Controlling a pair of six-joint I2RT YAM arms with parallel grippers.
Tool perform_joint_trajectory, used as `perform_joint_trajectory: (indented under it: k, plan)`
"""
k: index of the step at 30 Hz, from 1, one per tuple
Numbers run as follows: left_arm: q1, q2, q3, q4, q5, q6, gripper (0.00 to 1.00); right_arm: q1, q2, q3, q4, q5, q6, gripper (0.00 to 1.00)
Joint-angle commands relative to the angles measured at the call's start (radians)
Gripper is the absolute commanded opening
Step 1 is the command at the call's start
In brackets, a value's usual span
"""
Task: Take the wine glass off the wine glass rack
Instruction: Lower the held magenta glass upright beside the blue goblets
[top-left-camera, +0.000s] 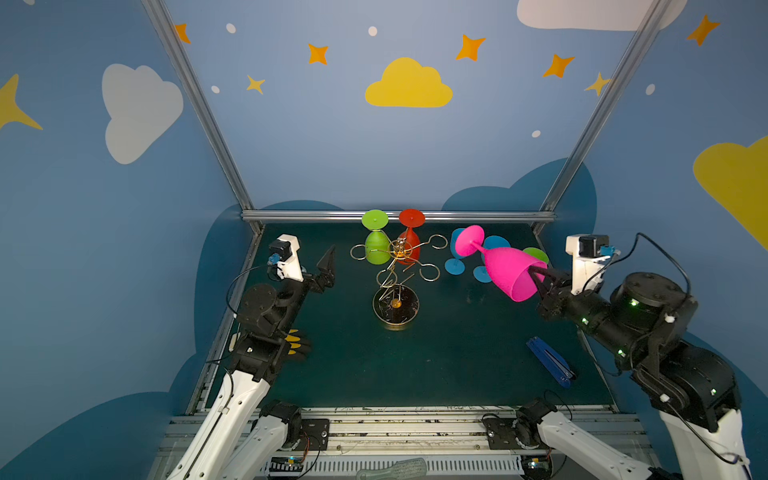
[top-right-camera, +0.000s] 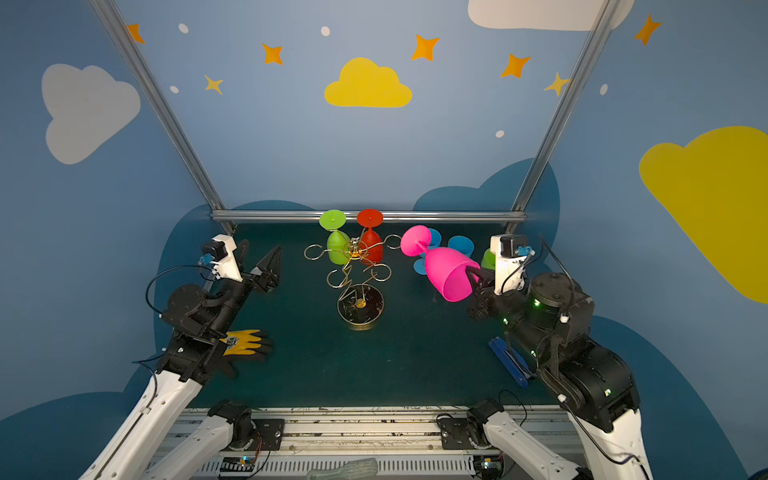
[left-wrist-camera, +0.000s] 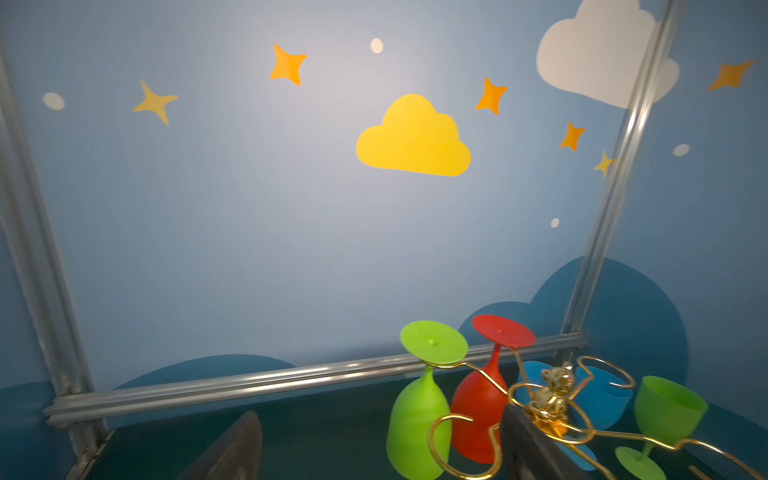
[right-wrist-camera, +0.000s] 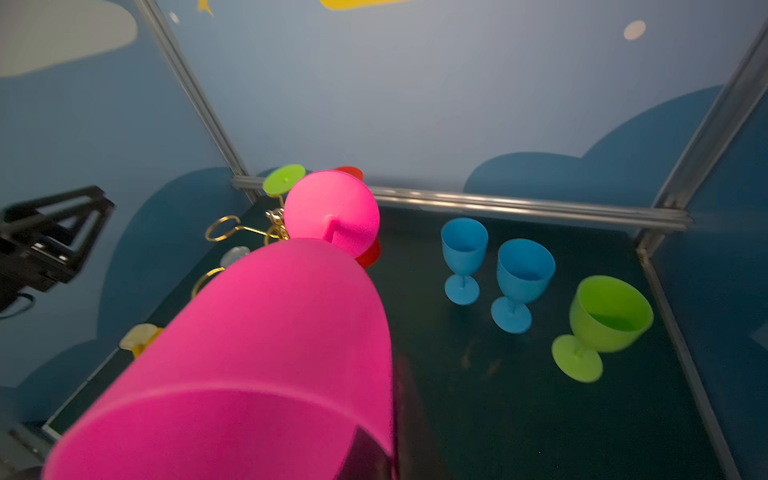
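As both top views show, the right gripper (top-left-camera: 538, 278) is clamped on the rim of a pink glass (top-left-camera: 503, 266), held tilted to the right of the rack (top-left-camera: 395, 306) and clear of its arms, while the left gripper (top-right-camera: 257, 257), jaws wide apart and empty, sits at the left, and a yellow glove (top-right-camera: 245, 341) bears a dark mark too small to read. Left wrist view: a green glass (left-wrist-camera: 415, 428) and a red glass (left-wrist-camera: 478, 415) hang foot-up from the rack's gold loops. Right wrist view: the pink glass fills the foreground; two blue glasses (right-wrist-camera: 463, 257) and a lime goblet (right-wrist-camera: 606, 316) stand upright on the mat (right-wrist-camera: 540, 395).
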Motion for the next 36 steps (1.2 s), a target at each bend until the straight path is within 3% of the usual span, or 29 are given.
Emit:
perform_joint_trajectory:
  k: [1, 8, 14, 17, 26, 32, 36]
  plan:
    - [0.074, 0.005, -0.031, -0.002, 0.012, -0.026, 0.89, -0.014, 0.061, -0.026, -0.173, 0.072, -0.012, 0.00]
    - [0.208, -0.003, -0.192, 0.095, 0.083, -0.111, 0.89, -0.091, 0.194, -0.122, -0.121, -0.024, -0.027, 0.00]
    - [0.253, -0.025, -0.234, 0.106, 0.085, -0.103, 0.90, -0.162, 0.338, -0.238, 0.015, -0.095, -0.048, 0.00]
    - [0.268, -0.031, -0.244, 0.102, 0.080, -0.116, 0.90, -0.184, 0.423, -0.251, 0.061, -0.075, -0.064, 0.00]
    - [0.276, -0.046, -0.253, 0.094, 0.078, -0.115, 0.90, -0.213, 0.675, -0.151, 0.101, -0.065, -0.064, 0.00]
    - [0.279, -0.053, -0.254, 0.087, 0.074, -0.111, 0.90, -0.219, 0.878, 0.049, -0.061, -0.072, -0.069, 0.00]
    - [0.281, -0.059, -0.255, 0.083, 0.069, -0.110, 0.90, -0.218, 1.006, 0.172, -0.168, -0.055, -0.005, 0.00]
